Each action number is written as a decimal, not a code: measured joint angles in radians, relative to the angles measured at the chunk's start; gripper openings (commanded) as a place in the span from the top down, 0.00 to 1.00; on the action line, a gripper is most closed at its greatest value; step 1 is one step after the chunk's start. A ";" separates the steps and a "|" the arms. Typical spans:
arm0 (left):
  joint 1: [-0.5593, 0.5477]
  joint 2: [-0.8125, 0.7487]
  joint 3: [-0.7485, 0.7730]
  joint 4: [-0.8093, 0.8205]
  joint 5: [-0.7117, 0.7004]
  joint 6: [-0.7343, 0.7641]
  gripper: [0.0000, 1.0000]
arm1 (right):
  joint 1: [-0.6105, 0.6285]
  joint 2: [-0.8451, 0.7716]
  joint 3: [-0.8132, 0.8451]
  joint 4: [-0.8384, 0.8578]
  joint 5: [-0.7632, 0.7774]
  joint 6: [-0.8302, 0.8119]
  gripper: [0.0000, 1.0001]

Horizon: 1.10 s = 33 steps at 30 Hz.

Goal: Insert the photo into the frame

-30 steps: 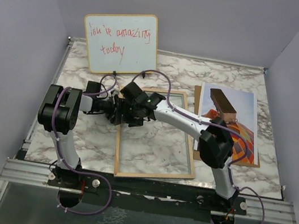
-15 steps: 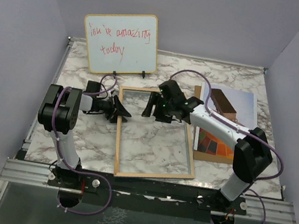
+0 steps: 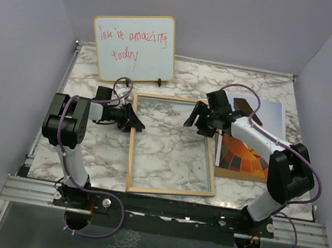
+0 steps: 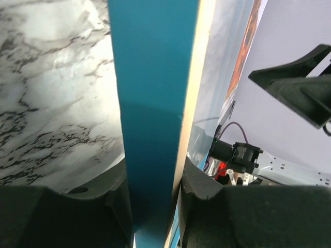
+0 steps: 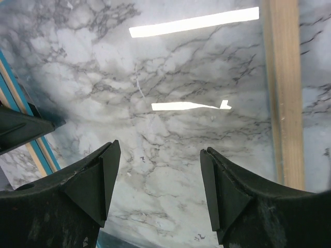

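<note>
The task is at an early step. The photo (image 3: 246, 158) is not yet in the frame (image 3: 173, 149). It lies flat at the right of the picture, partly under the right arm, and its left edge is just beside the frame's right rail.

The frame lies in the middle of the marble surface (image 3: 85, 149) with its light wood face up. The left pincer (image 3: 133, 120) reaches in from the left, level with the upper part of the frame's left rail. In the left wrist view that rail, showing blue, runs between the fingers (image 4: 199, 191) with no gap visible on either side, so it reads as gripped.

The right pincer (image 3: 197, 120) hangs over the upper right part of the pane. Its jaws are apart and hold nothing, and the right wrist view shows only glass and marble between them.

The step in hand looks like taking hold of the frame to turn it over, because the photo probably goes in from the blue side. The next move would then need a firm hold on the thin rail and a swing clear of the right arm.

- **Upper edge:** the top rail is near the foot of the whiteboard (image 3: 134, 45), so room is tight there.
- **Lower edge:** the bottom rail is close to the near edge of the surface.
- **Left:** the widest bare marble is left of the frame, though the left arm occupies part of it.
- **Right:** the photo fills the space to the right.
</note>
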 measured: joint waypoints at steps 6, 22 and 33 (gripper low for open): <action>-0.001 0.000 0.031 -0.005 0.025 0.034 0.79 | -0.084 -0.025 -0.011 0.050 -0.049 -0.033 0.28; -0.018 0.012 0.069 -0.011 0.053 0.028 0.88 | -0.247 -0.018 -0.047 0.110 -0.130 -0.083 0.27; -0.020 0.028 0.070 -0.010 0.050 0.021 0.53 | -0.249 0.070 -0.042 0.076 -0.114 -0.172 0.27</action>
